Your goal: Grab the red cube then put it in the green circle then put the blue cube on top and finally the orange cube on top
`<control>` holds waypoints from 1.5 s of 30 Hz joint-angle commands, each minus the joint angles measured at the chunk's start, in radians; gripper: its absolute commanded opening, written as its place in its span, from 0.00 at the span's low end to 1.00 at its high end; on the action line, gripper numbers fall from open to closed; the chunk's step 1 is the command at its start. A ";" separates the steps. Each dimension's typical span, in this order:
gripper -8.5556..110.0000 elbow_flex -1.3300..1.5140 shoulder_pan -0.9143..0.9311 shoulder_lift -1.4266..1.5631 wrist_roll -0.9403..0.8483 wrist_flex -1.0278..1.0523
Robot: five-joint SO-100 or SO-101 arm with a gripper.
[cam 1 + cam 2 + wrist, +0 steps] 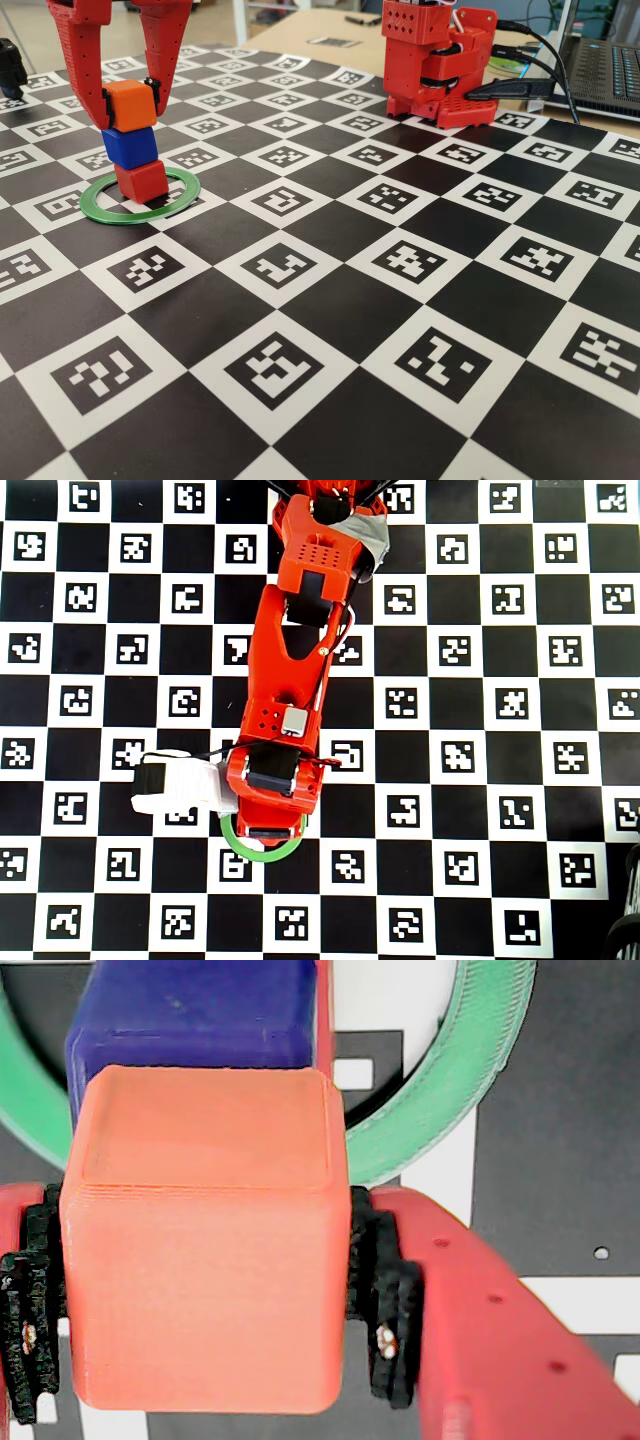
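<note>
Fixed view: gripper [127,100] is clamped on the orange cube [131,105], fingers pressed on both its sides. That cube sits on the blue cube [131,147], which sits on the red cube [142,181], which stands inside the green circle [139,197]. The stack isn't quite flush: the orange and blue cubes sit a bit left of the red one.

Edges & room: the stack is well in from the edges of the checkerboard mat [330,330]. The ring is all on the mat, w/ bare mat showing between ring & red cube. To the right and toward the camera it's open board, nothing standing on it. The arm base [436,62] is at the far side, well apart from the stack; a laptop [605,70] sits off the mat at far right.

Wrist view: orange cube [205,1235] fills the middle, black pads [385,1295] touching it on each side; blue cube [190,1010] right beyond it, green circle [480,1055] curving round behind.

Overhead view: the arm [295,660] covers the stack; only the near arc of the green circle [262,855] peeks out.

Count: 3 cubes – 1 red, 1 blue, 1 orange. 1 ring. 1 arm.
</note>
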 commanded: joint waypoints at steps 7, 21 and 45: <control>0.29 -0.091 0.017 0.040 -0.003 0.094; 0.46 0.051 0.008 0.196 0.023 0.091; 0.34 1.299 -0.215 1.071 -0.106 -0.479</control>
